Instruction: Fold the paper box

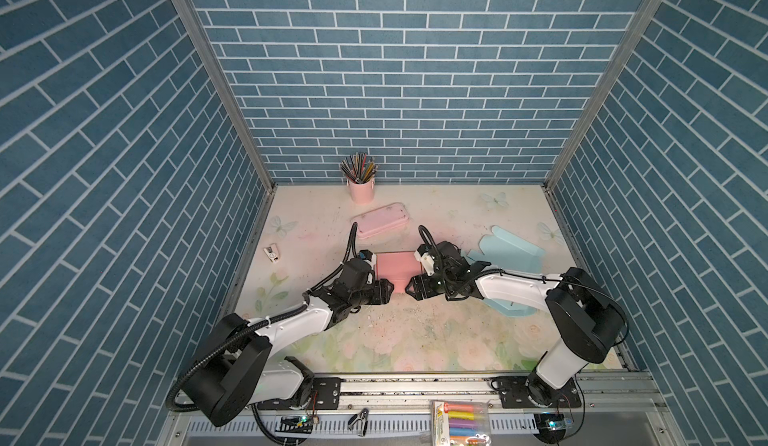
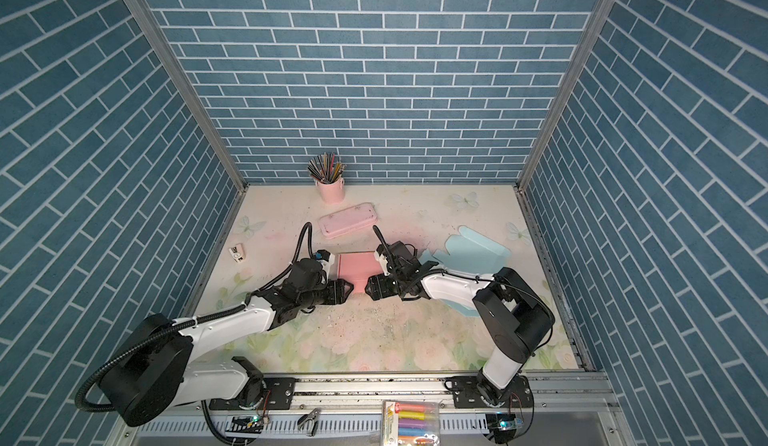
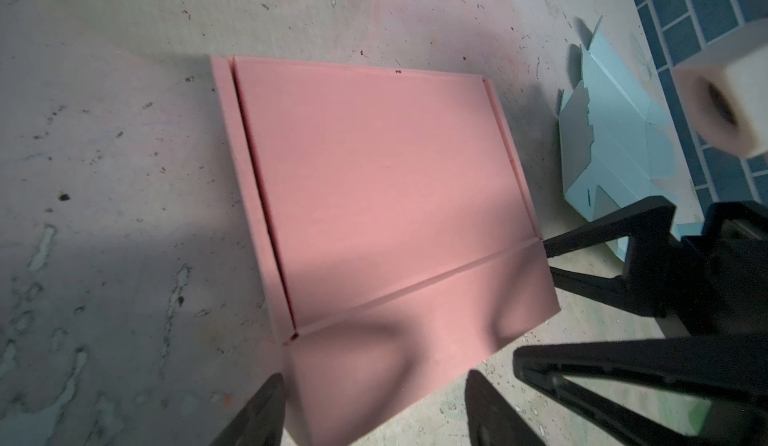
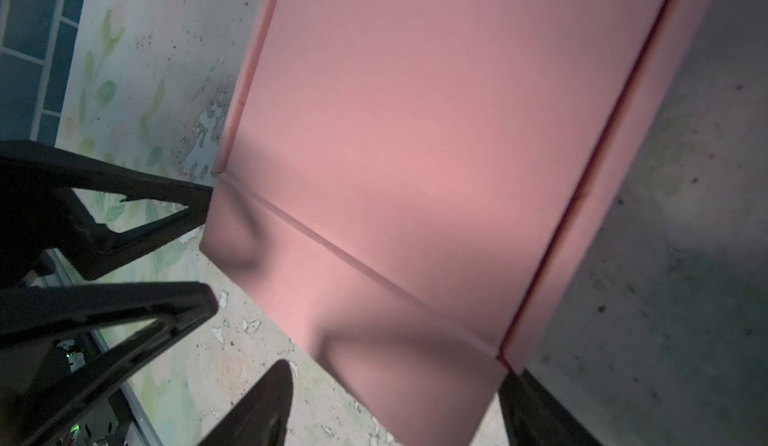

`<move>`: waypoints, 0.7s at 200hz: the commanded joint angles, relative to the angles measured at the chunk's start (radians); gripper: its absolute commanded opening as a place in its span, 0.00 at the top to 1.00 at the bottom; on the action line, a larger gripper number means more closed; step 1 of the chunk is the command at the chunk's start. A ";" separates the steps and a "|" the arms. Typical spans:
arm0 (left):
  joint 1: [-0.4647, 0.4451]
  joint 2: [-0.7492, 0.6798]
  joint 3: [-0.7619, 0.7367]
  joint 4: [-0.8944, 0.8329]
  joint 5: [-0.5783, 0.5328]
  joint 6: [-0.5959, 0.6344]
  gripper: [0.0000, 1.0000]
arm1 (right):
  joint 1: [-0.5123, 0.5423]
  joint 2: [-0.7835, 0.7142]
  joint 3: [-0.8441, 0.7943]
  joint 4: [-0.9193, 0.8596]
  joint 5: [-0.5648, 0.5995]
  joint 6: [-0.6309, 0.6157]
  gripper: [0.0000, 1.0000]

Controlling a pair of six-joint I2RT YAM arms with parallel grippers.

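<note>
A flat pink paper box (image 1: 395,266) is lying at the centre of the flowered table (image 1: 415,340), with its loose front flap (image 1: 400,285) pointing toward 6 o'clock, the robot's side. The left gripper (image 1: 391,291) is hovering at the flap's 9 o'clock edge and the right gripper (image 1: 407,288) at its 3 o'clock edge. Both are holding their fingers spread wide and pinching nothing, though it is hard to tell whether any fingertip is touching the card. The wrist views are showing a sharp crease (image 3: 415,288) where the flap meets the main panel. The step looks like raising this flap. Both arms should probably be lifting its two corners together, gently, turning it about the crease, since thin card is likely to buckle or slide. A pale blue sheet (image 1: 515,248) is lying at 3 o'clock, partly under the right arm.
</note>
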 commanded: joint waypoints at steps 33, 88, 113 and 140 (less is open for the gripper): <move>0.006 -0.037 -0.017 -0.001 0.011 -0.011 0.31 | 0.011 0.012 0.020 0.004 -0.003 0.025 0.23; 0.006 -0.031 -0.033 0.015 0.010 -0.020 0.32 | 0.016 0.012 0.009 0.003 0.012 0.026 0.23; 0.007 -0.022 -0.041 0.031 0.014 -0.024 0.32 | 0.020 0.012 0.010 0.001 0.012 0.024 0.23; 0.005 -0.004 -0.038 0.054 0.017 -0.029 0.32 | 0.024 0.018 0.009 0.004 0.010 0.025 0.23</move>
